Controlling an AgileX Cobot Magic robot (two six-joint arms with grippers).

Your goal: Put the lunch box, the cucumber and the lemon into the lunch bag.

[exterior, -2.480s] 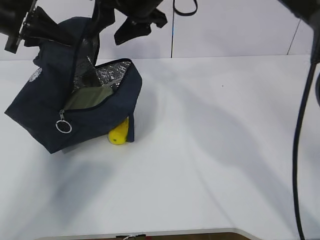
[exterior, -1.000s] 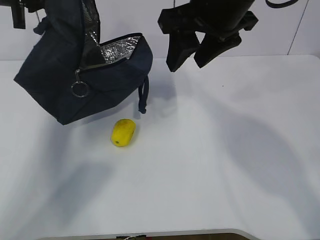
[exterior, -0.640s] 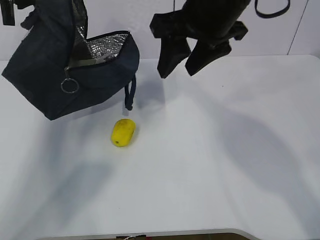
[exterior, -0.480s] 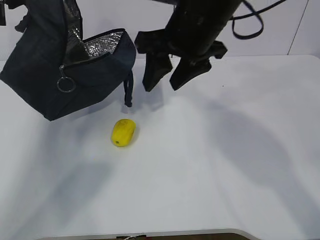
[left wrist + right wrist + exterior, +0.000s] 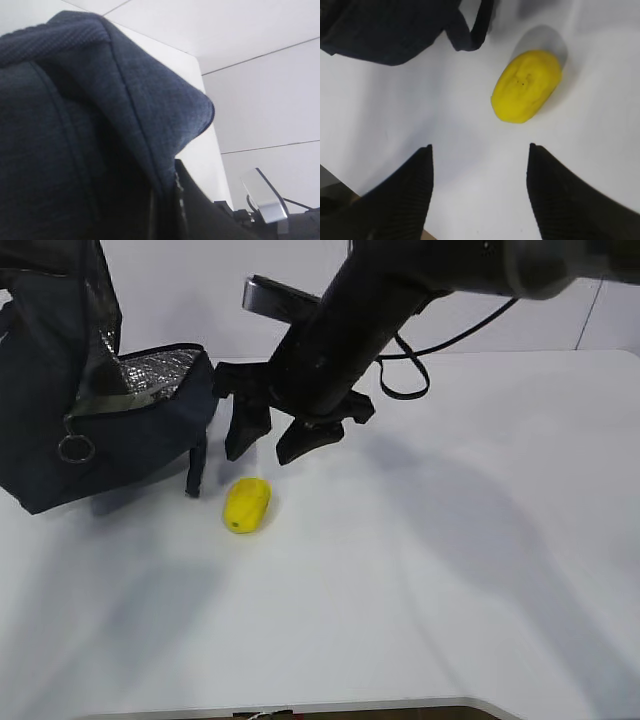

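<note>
While exterior hides it | right wrist: lemon (image 5: 527, 85) dimple

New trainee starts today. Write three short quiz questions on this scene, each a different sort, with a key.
1. True or false: the lemon is inside the bag.
2. The right tool is: A) open and empty, B) shut on the lemon, C) out of view.
3. Fill in: the bag's lining looks ____.

Key: 1 false, it lies on the table. 2 A. 3 silver.
</note>
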